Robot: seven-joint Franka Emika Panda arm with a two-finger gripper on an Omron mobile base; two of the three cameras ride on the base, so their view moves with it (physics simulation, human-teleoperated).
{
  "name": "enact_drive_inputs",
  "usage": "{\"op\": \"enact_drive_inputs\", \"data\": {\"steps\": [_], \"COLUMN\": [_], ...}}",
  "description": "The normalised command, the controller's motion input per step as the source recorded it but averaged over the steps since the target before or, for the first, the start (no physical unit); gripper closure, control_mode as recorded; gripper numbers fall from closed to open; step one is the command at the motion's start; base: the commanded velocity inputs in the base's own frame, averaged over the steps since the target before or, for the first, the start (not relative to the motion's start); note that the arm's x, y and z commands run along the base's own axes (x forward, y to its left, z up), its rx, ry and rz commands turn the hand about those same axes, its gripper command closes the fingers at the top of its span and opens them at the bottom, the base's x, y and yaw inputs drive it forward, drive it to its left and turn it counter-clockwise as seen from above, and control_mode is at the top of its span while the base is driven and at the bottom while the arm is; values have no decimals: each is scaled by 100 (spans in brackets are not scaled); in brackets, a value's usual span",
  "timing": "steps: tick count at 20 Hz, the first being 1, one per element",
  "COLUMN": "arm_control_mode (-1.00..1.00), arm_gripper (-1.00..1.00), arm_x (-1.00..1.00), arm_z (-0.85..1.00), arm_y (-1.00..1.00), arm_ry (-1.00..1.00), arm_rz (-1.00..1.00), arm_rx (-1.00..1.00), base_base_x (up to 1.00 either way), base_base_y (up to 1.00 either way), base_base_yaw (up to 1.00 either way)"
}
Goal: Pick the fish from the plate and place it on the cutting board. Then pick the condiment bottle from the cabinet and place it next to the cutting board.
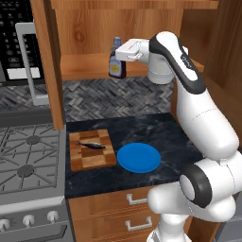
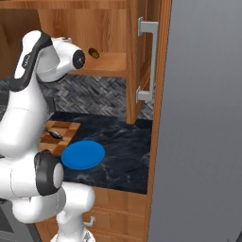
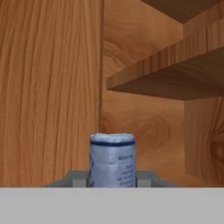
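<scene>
Dark marbled counter (image 1: 156, 132) runs beneath my cameras, with a stove (image 1: 28, 160) at its left end. Just right of the stove I see the cutting board (image 1: 92, 156), and the fish (image 1: 90, 145) lies across its far half. Beside the board on the right sits the blue plate (image 1: 138, 157), bare. Above, in front of the open shelf of the cabinet (image 1: 85, 66), the condiment bottle (image 1: 116, 61) is held upright, and my gripper (image 1: 122, 51) is pinched narrowly around its capped neck. From the hand camera I see the white cap (image 3: 112, 159) squeezed between the fingertips (image 3: 81, 178). Further right on the shelf, the right base camera shows a stubby dark item (image 2: 94, 53).
</scene>
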Motion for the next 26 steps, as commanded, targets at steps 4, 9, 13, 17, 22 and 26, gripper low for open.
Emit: {"op": "enact_drive_inputs", "data": {"steps": [4,9,13,17,22,26], "arm_control_mode": [-100,-100,-100,-100,-100,-100], "arm_gripper": [100,100,100,100,100,100], "arm_x": [-30,-26,-29,-31,-35,-36], "arm_z": [2,3,1,0,0,0], "arm_y": [-2,-2,-5,-5,-4,-3], "arm_ry": [5,3,1,0,0,0], "arm_rz": [0,0,0,0,0,0], "arm_rx": [5,1,0,0,0,0], "base_base_x": [0,0,0,0,0,0], "base_base_y": [0,0,0,0,0,0], "base_base_yaw": [0,0,0,0,0,0]}}
